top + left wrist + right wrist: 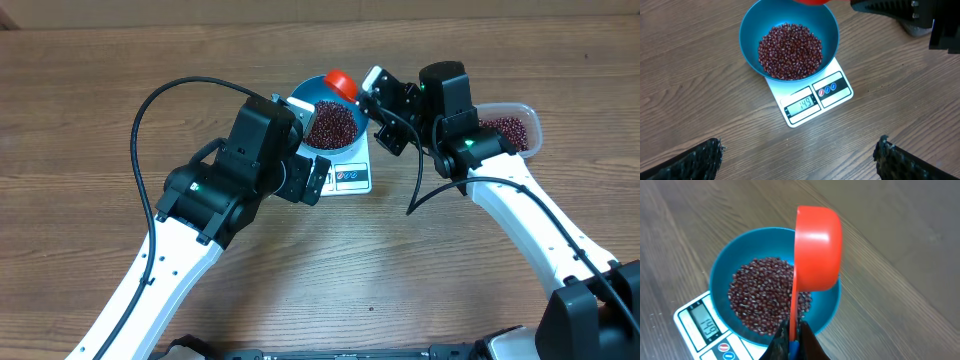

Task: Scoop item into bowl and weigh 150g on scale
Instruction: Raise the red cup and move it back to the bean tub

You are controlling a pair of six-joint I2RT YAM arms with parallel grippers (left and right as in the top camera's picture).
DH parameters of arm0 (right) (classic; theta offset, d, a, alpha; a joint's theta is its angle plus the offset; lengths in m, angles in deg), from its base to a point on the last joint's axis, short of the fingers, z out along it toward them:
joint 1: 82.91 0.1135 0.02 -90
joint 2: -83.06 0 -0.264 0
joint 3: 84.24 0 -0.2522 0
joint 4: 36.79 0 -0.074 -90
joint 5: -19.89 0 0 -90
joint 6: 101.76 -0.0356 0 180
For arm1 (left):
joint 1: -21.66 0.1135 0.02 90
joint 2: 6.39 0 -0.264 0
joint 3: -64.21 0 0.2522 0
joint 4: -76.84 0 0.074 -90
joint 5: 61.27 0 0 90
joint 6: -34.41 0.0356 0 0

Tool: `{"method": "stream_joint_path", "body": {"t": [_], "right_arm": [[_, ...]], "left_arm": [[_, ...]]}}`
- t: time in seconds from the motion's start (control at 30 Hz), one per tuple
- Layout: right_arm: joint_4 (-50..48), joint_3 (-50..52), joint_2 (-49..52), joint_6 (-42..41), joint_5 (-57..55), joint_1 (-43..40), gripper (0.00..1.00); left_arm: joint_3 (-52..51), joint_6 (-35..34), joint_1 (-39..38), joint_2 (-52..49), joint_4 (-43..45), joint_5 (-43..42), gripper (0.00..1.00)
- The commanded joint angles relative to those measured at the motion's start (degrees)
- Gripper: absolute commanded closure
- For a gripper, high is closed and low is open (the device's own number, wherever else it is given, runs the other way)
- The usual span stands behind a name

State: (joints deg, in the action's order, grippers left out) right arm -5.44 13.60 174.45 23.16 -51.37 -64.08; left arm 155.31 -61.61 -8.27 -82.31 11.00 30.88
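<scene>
My left gripper (pixel 800 167) hangs wide open and empty near the small flat white rectangular scale (pixel 810 102), display reading 149. On the scale sits the round deep blue bowl (pixel 747 30), holding the pile of small dark red-brown beans (pixel 790 50). My right gripper (pixel 794 341) is clamped tight on the handle of an orange-red plastic scoop (pixel 817 247), tipped on edge above the bowl's rim; a clear plastic tub (pixel 515 125) of beans lies far right.

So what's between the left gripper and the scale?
Only bare wooden table, seen in the left wrist view: nothing lies between the open left gripper and the scale.
</scene>
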Motion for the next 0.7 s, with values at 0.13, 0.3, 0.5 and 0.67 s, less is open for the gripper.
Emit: {"method": "stream_joint_path", "body": {"t": [0.13,0.3,0.5,0.67], "right_arm": [[-0.1,-1.7,-5.2,-12.8,-21.0,-0.5,0.96],[3.1,-1.7,-8.0,-14.8,-25.2,-2.9,0.96],[10.9,-1.7,-8.7,-22.4,-26.4,-11.4,0.96],[17.1,-1.6,-8.4,-23.1,-24.0,-16.8,0.96]], "left_arm": [[0.9,-0.2,-0.2,-0.3,0.2,-0.3,0.01],[0.9,-0.2,-0.2,-0.3,0.2,-0.3,0.0],[0.9,-0.2,-0.2,-0.3,0.2,-0.3,0.0],[0.9,-0.2,-0.2,-0.3,0.2,-0.3,0.0]]}}
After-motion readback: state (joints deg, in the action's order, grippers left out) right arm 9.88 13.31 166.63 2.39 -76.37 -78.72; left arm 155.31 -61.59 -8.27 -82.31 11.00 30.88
